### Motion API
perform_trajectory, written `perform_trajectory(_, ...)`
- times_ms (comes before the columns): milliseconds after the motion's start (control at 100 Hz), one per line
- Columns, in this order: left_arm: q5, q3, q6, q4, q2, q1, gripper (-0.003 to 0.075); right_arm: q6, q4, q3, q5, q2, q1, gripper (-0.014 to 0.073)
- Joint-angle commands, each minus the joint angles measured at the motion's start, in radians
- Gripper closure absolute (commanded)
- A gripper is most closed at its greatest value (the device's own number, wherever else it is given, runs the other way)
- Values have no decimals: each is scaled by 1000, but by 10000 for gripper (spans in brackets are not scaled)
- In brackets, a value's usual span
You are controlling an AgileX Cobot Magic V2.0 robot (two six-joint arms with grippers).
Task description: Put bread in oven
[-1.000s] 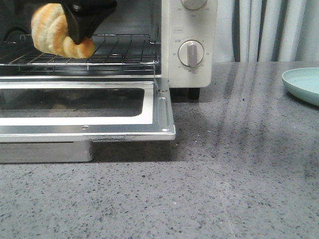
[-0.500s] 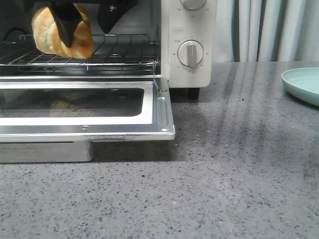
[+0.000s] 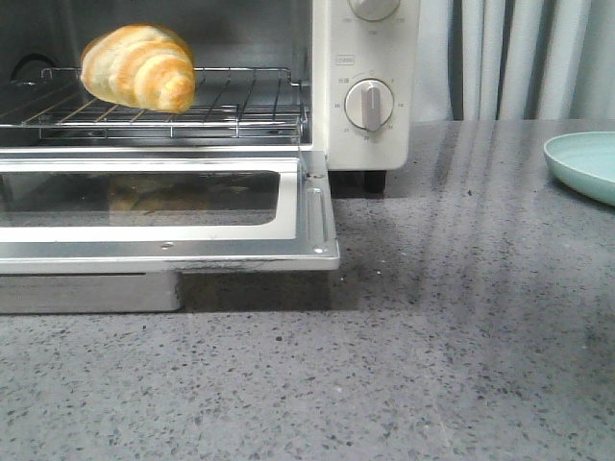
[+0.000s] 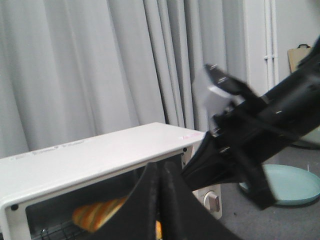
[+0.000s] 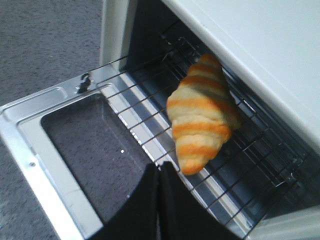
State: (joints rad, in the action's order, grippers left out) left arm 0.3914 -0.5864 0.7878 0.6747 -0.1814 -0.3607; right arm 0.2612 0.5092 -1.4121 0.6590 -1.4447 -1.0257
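The bread, a golden roll with cream stripes, lies on the wire rack inside the cream-white oven. The oven's glass door is folded down and open. No gripper shows in the front view. In the right wrist view my right gripper is shut and empty, above the open door, just short of the bread. In the left wrist view my left gripper is shut and empty, raised in front of the oven's top; the bread shows behind it.
A pale green plate sits at the table's right edge and also shows in the left wrist view. The right arm crosses the left wrist view. Grey curtains hang behind the speckled grey counter.
A black gripper held the bread at the rack, opened and let it go, then drew back out of the front view. The bread now rests on the rack.
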Motion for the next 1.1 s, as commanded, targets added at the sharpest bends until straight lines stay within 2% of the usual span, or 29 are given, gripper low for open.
perform_trajectory(0,-63,-2,-87,-51,-14,-4,742,0,50,139,-163,208,-6,660)
perform_trajectory(90,-83,38,-177,-112,-14,-4,742,0,98,340,-264,406,4,661)
perform_trajectory(170,-99,79,-203,-116,-14,-4,742,0,140,493,-283,569,33,662)
perform_trajectory(330,-118,141,-203,-68,-14,-4,741,0,162,698,-188,898,93,662)
perform_trajectory(530,-111,152,-203,-24,-14,-4,742,2,185,845,-59,1269,111,662)
perform_trajectory(610,-111,152,-203,-20,-14,-4,741,2,177,862,17,1323,109,662)
perform_trajectory(680,-111,152,-203,-20,-14,-4,741,2,196,869,23,1335,109,662)
perform_trajectory(890,-111,152,-203,-20,-14,-4,741,2,233,869,-74,1335,109,662)
perform_trajectory(1090,-111,152,-203,-20,-14,-4,741,2,233,869,-72,1335,109,662)
